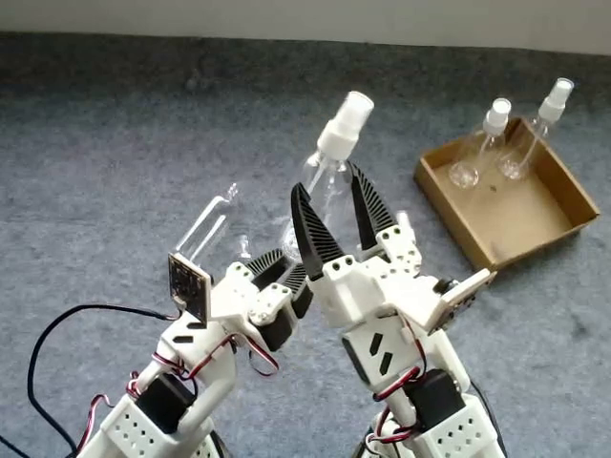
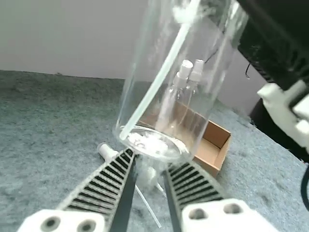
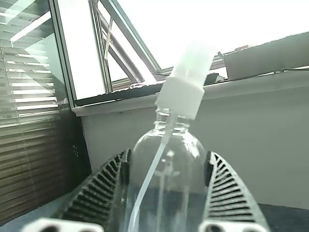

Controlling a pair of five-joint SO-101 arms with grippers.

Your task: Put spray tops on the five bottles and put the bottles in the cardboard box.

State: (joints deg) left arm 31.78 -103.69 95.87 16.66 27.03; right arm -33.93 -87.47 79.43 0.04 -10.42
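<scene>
The grey carpet (image 1: 115, 153) is my whole workplace. On it, off to my right, the cardboard box (image 1: 520, 210) lies open. Two bottles stand upright inside it near the far wall, one (image 1: 474, 153) just beside the other (image 1: 530, 143), each with its spray top fitted. Those two I count as done.

Both my arms meet in the middle over a third bottle (image 3: 166, 183), lifted off the carpet and tilted. My right claw (image 1: 326, 181) is clamped on its body, one finger on each flank just below the shoulder. My left claw (image 2: 148, 158) sits at the bottle's base with its fingers a narrow gap apart. The base rests over the tips and is wider than the gap, so I judge the left is steadying it rather than gripping. The spray top (image 1: 344, 124) sits on the neck, its tube running down inside; whether it is fully tight, I cannot tell.

By my reckoning this bottle has yet to be boxed, and two more need capping and boxing. One bare bottle (image 1: 205, 224) lies on the carpet to my left, and a loose spray top (image 2: 107, 151) lies near my left claw.
</scene>
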